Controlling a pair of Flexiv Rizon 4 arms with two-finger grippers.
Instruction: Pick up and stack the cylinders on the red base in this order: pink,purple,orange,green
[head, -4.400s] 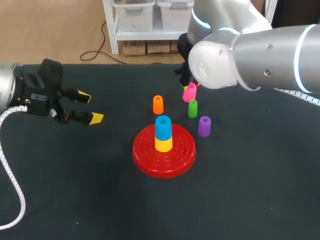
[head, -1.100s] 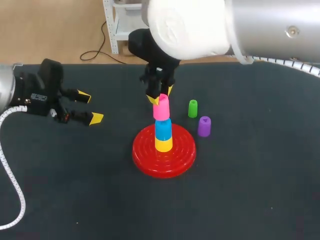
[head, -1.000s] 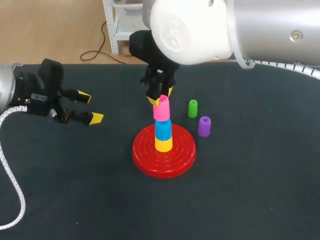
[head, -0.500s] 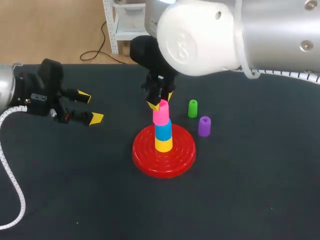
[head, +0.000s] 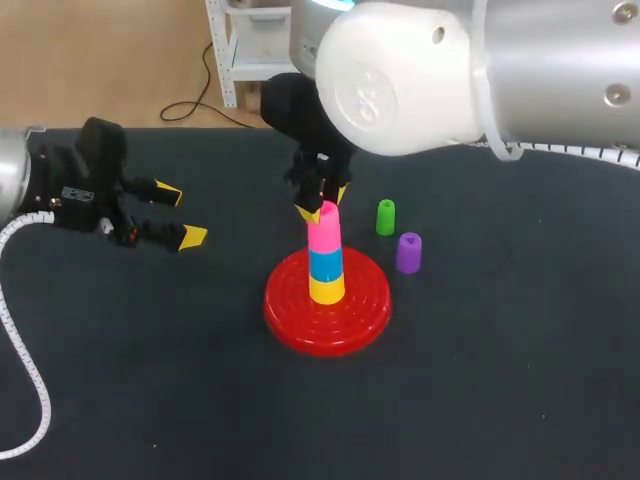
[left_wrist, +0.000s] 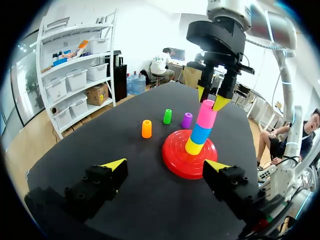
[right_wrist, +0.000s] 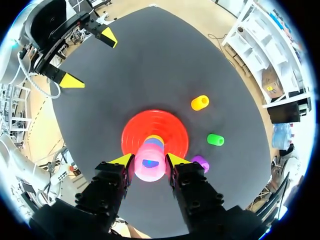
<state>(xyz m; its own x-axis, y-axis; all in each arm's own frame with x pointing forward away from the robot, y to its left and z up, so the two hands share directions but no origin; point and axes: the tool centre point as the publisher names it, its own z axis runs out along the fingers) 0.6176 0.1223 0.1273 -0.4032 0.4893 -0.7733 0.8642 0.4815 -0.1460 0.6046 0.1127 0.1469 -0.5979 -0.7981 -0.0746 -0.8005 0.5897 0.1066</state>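
Note:
On the red base stands a stack: yellow at the foot, blue over it, and the pink cylinder on top. My right gripper hangs straight above the stack, shut on the pink cylinder's upper end. The purple cylinder and the green one stand upright to the right of the base. The orange cylinder stands behind the base; the right arm hides it in the head view. My left gripper rests open and empty at the table's left.
The black table has free room in front of the base and at the right. Its far edge runs just behind the right arm.
The right gripper has risen and moved across with the pink cylinder, which now sits on the blue one instead of being held off to the side. The left arm has not moved.

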